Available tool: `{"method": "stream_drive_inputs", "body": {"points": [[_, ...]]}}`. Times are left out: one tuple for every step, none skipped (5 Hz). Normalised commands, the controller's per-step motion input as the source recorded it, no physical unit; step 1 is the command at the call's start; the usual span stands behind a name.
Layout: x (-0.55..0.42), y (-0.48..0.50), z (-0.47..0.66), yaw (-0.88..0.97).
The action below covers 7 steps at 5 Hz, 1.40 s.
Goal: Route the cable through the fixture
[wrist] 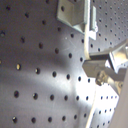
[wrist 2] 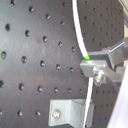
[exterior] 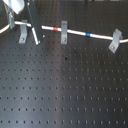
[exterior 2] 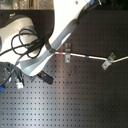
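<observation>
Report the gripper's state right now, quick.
Gripper: shut on the cable, fingers pinching it near a bracket.

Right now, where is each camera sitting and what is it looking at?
First exterior view: low, facing across the board; cable, three brackets, arm's dark finger.
Second exterior view: overhead, looking down; white arm, same cable.
First wrist view: on the tool, close to a bracket.
Second wrist view: on the tool, facing cable.
Both wrist views share the cable.
</observation>
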Motion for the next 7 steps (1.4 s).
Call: {"method": "stream_drive_inputs", "body": {"points": [[0.097,0.032,-0.01,0.26],[0.175,0.097,-0.23,0.49],[0.141,0.01,-0.13,0.67],[0.208,0.111,0.07,0.58],[0.24,0.095,0.12,0.58],[0.025,-0.052,0.0,0.27],[0.0,0.0,0.0,0.09]]}}
